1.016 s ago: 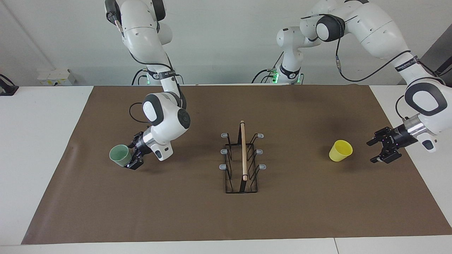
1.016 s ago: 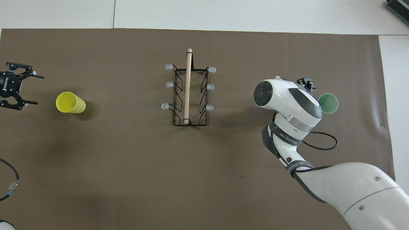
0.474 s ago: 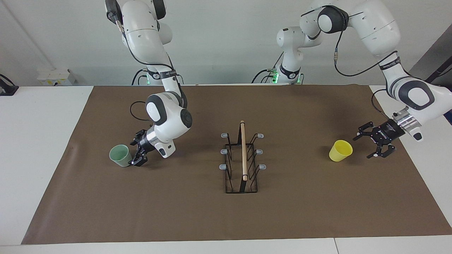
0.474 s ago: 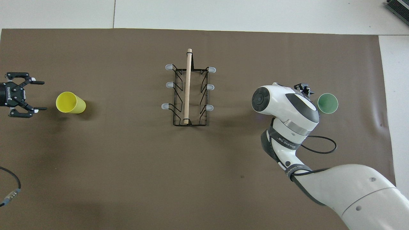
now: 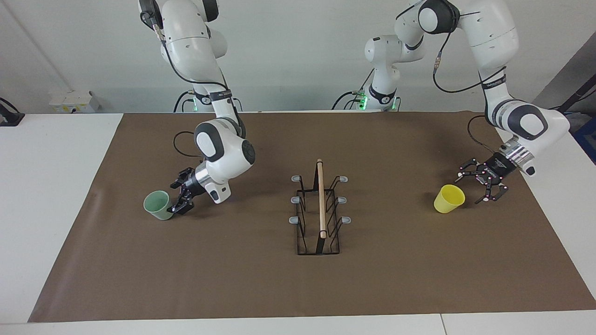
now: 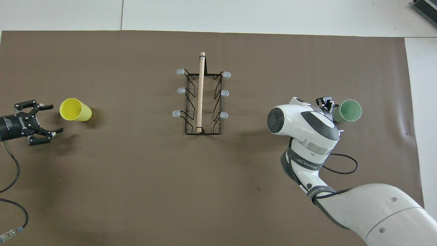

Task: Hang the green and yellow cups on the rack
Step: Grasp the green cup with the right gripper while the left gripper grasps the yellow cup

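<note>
The pale green cup (image 5: 157, 205) stands upright on the brown mat toward the right arm's end; it also shows in the overhead view (image 6: 349, 110). My right gripper (image 5: 175, 199) is low beside it, on the rack's side, open, one finger at the cup's wall; its wrist hides most of it from above (image 6: 329, 104). The yellow cup (image 5: 449, 198) (image 6: 75, 109) stands toward the left arm's end. My left gripper (image 5: 470, 188) (image 6: 56, 118) is wide open, just beside it and apart from it. The black wire rack (image 5: 320, 209) (image 6: 201, 99) stands mid-table, all pegs bare.
The brown mat (image 5: 260, 288) covers most of the white table. A black cable (image 6: 341, 164) loops off the right arm's wrist above the mat. A small white box (image 5: 72, 101) sits at the table's edge by the wall.
My left gripper has swung in toward the yellow cup and now sits close beside it. My right arm's wrist has turned and drawn back a little from the green cup. Both cups stay put.
</note>
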Robot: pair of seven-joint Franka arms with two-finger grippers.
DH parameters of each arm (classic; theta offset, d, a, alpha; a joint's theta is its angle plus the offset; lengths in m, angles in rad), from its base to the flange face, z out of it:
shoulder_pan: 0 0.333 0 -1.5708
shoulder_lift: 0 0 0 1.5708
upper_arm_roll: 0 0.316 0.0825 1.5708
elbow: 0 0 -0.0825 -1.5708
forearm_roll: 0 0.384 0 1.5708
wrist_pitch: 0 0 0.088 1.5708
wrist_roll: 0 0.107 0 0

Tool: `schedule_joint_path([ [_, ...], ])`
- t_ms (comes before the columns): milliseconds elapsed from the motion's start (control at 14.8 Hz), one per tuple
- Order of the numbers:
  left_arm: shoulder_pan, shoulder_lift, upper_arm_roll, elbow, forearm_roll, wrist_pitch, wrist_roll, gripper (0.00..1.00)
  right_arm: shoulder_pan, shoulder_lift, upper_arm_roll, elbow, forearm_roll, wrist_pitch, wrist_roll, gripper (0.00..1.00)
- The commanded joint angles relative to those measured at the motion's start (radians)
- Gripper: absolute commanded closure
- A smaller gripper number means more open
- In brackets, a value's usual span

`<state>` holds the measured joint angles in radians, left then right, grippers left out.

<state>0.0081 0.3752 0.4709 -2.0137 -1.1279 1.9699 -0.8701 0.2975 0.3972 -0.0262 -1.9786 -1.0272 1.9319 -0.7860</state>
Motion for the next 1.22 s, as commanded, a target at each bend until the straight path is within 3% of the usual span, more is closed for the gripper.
schedule_joint_path([
  [0,-0.017,-0.059,0.0,-0.1,-0.085,0.073,-0.012,0.0,-0.035,-0.021,0.005,-0.037,-0.071,0.053,0.018,0.03],
  [271,-0.033,-0.085,-0.005,-0.175,-0.174,0.105,0.003,0.0,-0.049,-0.012,0.005,-0.037,-0.119,0.078,0.018,0.03],
  [677,-0.126,-0.073,-0.015,-0.184,-0.309,0.233,0.011,0.0,-0.087,-0.009,0.005,-0.045,-0.154,0.124,0.025,0.04],
  [813,-0.134,-0.068,-0.017,-0.184,-0.331,0.247,0.011,0.0,-0.089,-0.009,0.003,-0.046,-0.157,0.124,0.04,0.09],
  [880,-0.143,-0.067,-0.021,-0.184,-0.355,0.268,0.011,0.0,-0.089,-0.009,0.005,-0.046,-0.157,0.124,0.053,0.21],
  [948,-0.148,-0.067,-0.041,-0.184,-0.374,0.291,0.011,0.0,-0.09,-0.009,0.005,-0.048,-0.157,0.125,0.054,0.41],
  [1016,-0.148,-0.067,-0.063,-0.184,-0.391,0.322,0.011,0.0,-0.09,-0.009,0.005,-0.046,-0.157,0.125,0.06,0.83],
  [1084,-0.149,-0.061,-0.09,-0.183,-0.406,0.36,0.011,0.0,-0.089,-0.009,0.005,-0.046,-0.156,0.122,0.079,1.0],
  [1151,-0.146,-0.058,-0.107,-0.181,-0.417,0.38,0.011,0.0,-0.089,-0.009,0.005,-0.042,-0.148,0.116,0.096,1.0],
])
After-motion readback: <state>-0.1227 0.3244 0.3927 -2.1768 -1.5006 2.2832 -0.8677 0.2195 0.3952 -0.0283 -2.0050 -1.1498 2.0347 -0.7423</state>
